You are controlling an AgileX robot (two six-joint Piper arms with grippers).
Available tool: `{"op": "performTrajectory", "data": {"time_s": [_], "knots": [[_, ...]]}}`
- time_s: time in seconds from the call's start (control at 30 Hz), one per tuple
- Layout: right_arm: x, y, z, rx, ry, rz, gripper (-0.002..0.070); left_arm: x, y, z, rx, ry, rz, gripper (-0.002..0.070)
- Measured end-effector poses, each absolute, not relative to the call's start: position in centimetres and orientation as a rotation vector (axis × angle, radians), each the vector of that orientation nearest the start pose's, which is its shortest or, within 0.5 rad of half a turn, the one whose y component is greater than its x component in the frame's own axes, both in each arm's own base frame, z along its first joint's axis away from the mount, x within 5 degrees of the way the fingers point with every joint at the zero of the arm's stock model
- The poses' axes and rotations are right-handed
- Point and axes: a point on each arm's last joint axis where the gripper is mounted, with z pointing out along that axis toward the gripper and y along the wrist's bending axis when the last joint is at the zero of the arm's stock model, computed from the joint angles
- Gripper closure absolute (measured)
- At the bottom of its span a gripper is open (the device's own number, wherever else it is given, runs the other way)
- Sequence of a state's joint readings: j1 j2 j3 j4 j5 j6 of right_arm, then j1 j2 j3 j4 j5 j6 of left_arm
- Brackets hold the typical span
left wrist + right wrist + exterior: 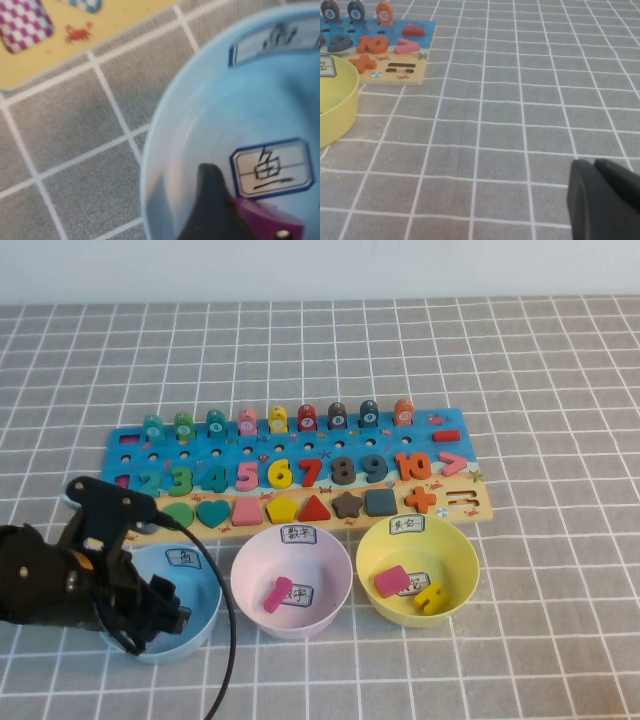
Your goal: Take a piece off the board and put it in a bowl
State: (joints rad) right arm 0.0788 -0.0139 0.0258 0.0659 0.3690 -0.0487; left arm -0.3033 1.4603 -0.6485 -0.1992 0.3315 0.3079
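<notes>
The light blue bowl (205,585) stands at the front left, below the board (120,445). My left gripper (165,618) reaches down into it, open. In the left wrist view one of its dark fingers (212,200) shows inside the bowl (200,100). The magenta-purple fish piece (265,222) lies against that finger, just below the white label (272,167). The other finger is out of that view, and the piece's far side is free. In the high view the arm hides the piece. My right gripper (594,162) is shut, raised over bare tablecloth, outside the high view.
A pink bowl (292,552) and a yellow bowl (418,538) stand to the right of the blue one, each with pieces inside. Fish pieces stand along the board's far edge. The left arm's cable (228,640) hangs past the blue bowl.
</notes>
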Motion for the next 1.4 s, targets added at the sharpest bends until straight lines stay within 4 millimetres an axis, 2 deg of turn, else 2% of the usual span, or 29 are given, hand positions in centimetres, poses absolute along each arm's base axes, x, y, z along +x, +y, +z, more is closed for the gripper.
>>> {"op": "performTrajectory", "data": {"time_s": [0.17,0.3,0.4,0.53,0.6,0.7,0.9,1.07,1.2,1.3,1.4], "knots": [[5.2,0.6,17.2,-0.078,1.863,0.085,0.0694,23.3,-7.9,20.8,0.509,2.477,-0.177,0.0258],[5.2,0.6,17.2,-0.078,1.863,0.085,0.0694,21.3,-7.4,24.2,0.498,2.381,-0.198,0.0267],[5.2,0.6,17.2,-0.078,1.863,0.085,0.0694,19.7,-7.0,26.2,0.498,2.324,-0.212,0.0337],[5.2,0.6,17.2,-0.078,1.863,0.085,0.0694,17.0,-6.3,28.6,0.502,2.248,-0.228,0.0573],[5.2,0.6,17.2,-0.078,1.863,0.085,0.0694,15.8,-6.0,29.6,0.501,2.205,-0.233,0.0632],[5.2,0.6,17.2,-0.078,1.863,0.085,0.0694,14.1,-5.5,30.9,0.494,2.137,-0.241,0.0662],[5.2,0.6,17.2,-0.078,1.863,0.085,0.0694,10.5,-4.4,33.2,0.479,1.974,-0.247,0.0673],[5.2,0.6,17.2,-0.078,1.863,0.085,0.0694,7.8,-3.9,32.3,0.418,1.867,-0.327,0.0675],[5.2,0.6,17.2,-0.078,1.863,0.085,0.0694,5.8,-3.3,30.3,0.380,1.801,-0.366,0.0675],[5.2,0.6,17.2,-0.078,1.863,0.085,0.0694,4.9,-3.0,29.1,0.373,1.771,-0.368,0.0675],[5.2,0.6,17.2,-0.078,1.863,0.085,0.0694,4.4,-2.9,28.8,0.368,1.751,-0.372,0.0675]]}}
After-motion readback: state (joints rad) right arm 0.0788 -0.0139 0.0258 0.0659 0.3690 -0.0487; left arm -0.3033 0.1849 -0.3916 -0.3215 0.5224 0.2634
